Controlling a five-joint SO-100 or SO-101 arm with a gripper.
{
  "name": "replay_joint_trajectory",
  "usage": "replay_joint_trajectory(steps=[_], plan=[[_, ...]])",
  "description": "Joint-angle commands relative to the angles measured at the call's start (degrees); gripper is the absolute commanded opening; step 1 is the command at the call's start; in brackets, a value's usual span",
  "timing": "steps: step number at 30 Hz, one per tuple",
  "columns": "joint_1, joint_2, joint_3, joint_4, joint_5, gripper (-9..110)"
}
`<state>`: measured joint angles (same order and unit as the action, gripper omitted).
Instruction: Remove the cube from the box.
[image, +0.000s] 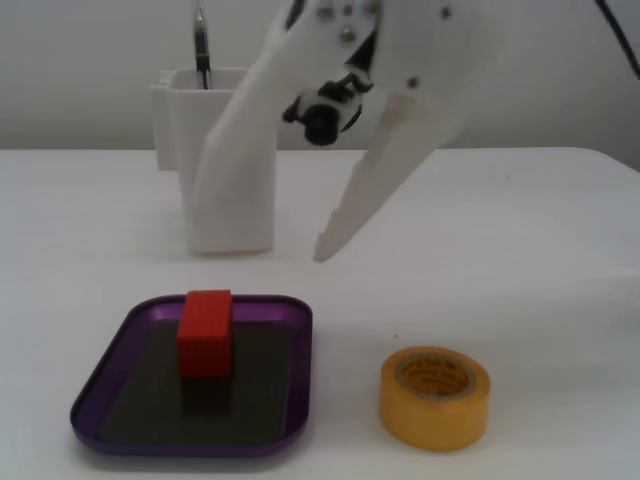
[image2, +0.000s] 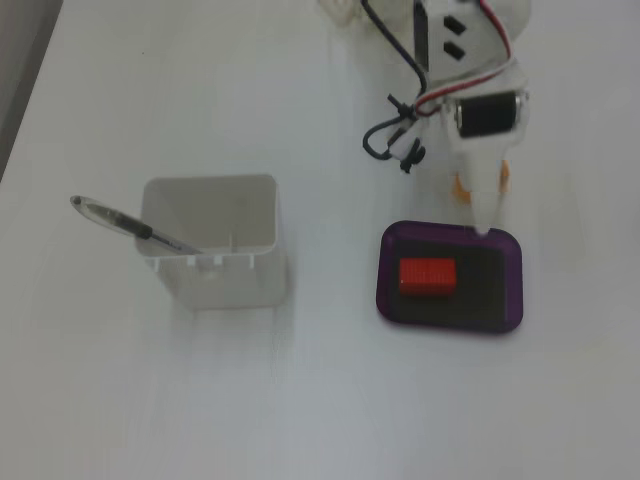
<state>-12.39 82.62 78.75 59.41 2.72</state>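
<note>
Fixed views show the gripper (image: 270, 250) raised clear of the tray (image: 290, 400), fingers spread apart and empty, leaving the red block (image: 205, 333) inside open to approach

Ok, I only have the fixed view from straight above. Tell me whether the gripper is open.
Observer: In a fixed view from the side, the gripper is open, with its jaws spread wide.
Operator: Give me its height over the box.
Observer: The lower fingertip hangs above the rim of the box. It touches neither the box nor the cube.
Operator: Say what the orange bits under the arm are.
Observer: They belong to a yellow tape roll. It lies flat on the table beside the box, apart from it.
</note>
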Motion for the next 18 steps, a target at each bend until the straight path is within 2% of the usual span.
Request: replay_joint_trajectory(steps=[1,9,18], plan=[[-0.44,-8.26,-10.99,0.62,1.93,23],[3.43,-20.92,-21.27,1.23,1.41,23],[7.03,-24.52,-21.97,0.70,1.23,23]])
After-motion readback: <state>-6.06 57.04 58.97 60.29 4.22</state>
